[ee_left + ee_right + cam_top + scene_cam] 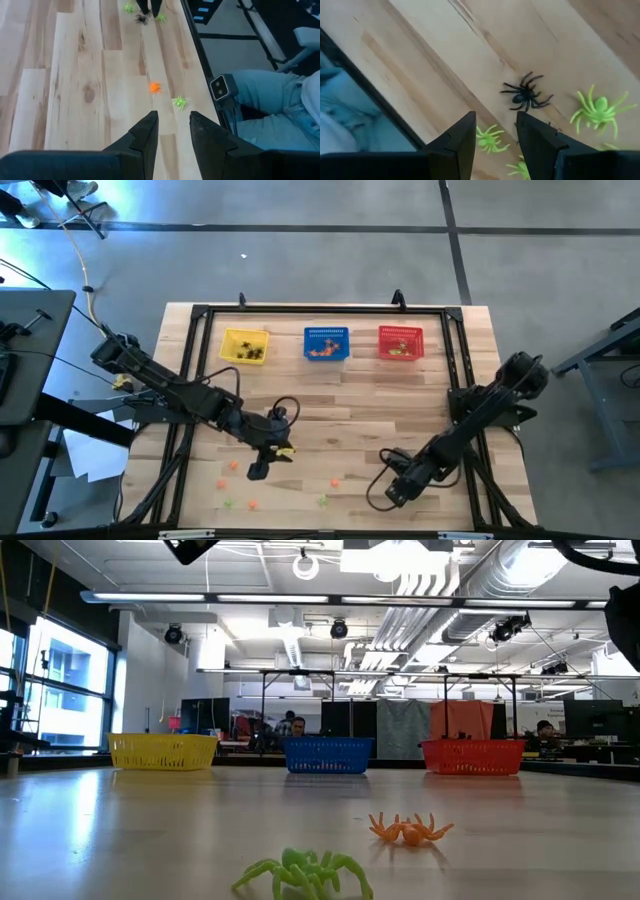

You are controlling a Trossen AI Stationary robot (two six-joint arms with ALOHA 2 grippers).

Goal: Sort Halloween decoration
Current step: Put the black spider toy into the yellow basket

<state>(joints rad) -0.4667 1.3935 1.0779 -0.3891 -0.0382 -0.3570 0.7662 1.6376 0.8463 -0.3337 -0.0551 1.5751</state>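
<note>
Tiny plastic spiders lie on their legs on the near part of the wooden table. My left gripper (258, 470) (172, 116) hangs open above the boards, near an orange spider (154, 88) and a green one (179, 102). My right gripper (393, 495) (495, 116) points steeply down, open, just above a black spider (526, 95) with green spiders (597, 110) (490, 139) around it. Nothing is between either pair of fingers. The low view shows a green spider (305, 875) and an orange one (410, 830) close to the near edge.
Yellow (245, 346), blue (326, 343) and red (400, 342) mesh baskets stand in a row at the far edge, each with trinkets inside. More orange spiders (220, 483) lie near-left. A black frame (455, 370) rims the table. A person's legs (270, 100) are beside the near edge.
</note>
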